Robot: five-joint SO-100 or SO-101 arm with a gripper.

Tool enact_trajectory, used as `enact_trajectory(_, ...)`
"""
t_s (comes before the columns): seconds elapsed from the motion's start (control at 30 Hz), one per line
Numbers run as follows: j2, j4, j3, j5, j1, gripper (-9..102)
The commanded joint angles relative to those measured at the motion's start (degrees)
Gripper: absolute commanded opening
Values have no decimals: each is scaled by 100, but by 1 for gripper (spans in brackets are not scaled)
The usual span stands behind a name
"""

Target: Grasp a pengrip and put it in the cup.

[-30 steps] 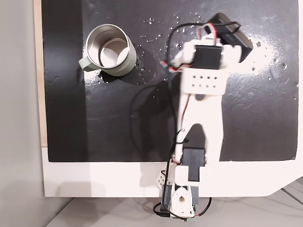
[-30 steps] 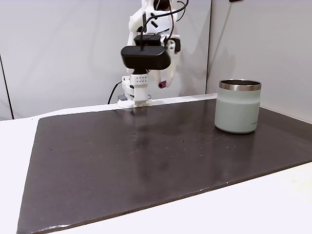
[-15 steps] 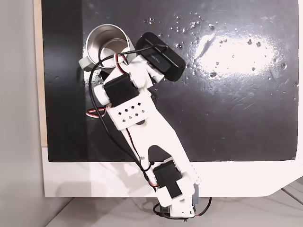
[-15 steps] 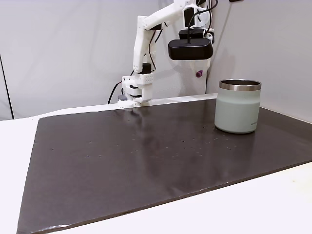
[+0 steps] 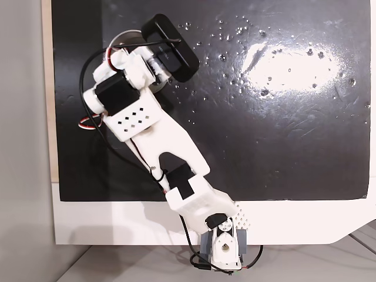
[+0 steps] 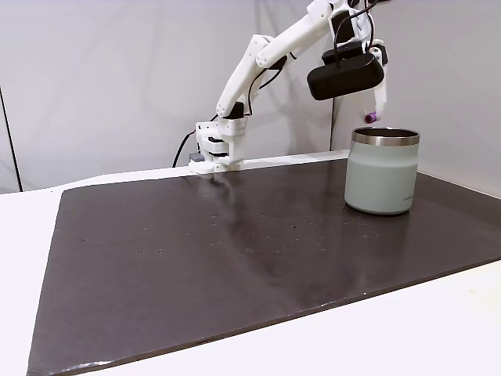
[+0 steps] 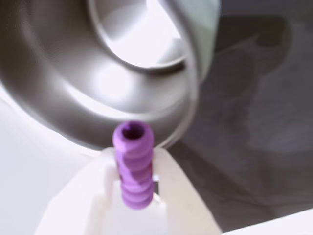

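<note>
Pincer [image 7: 134,181] clamped on the purple pengrip [image 7: 133,164] (hollow end facing the cup), held in the air just above the rim of the cup [image 6: 382,172]; the cup stands on the dark mat [image 6: 235,251] covering the surface.

— What lies under everything?
— A black mat [image 5: 282,147], glossy, with a bright patch of glare and small pale specks — perhaps droplets or dust, too small to tell. It rests on a white table [image 6: 23,258] that shows along the mat's near and left sides.
— And behind?
— A plain grey wall [image 6: 102,78]; a dark cable [image 6: 182,149] runs down it to the table's far edge.
</note>
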Motion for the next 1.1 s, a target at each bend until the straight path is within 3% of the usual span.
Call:
enact_trajectory(0.0,-387,53,-1380,325,-26,0)
enact_trajectory(0.4,-993,53,-2373,817,272,0)
enact_trajectory(0.5,-1020,53,-2373,747,334,8)
enact_trajectory(0.7,-1046,62,-2373,659,466,35)
enact_trajectory(1.07,-1002,70,-2373,554,545,36)
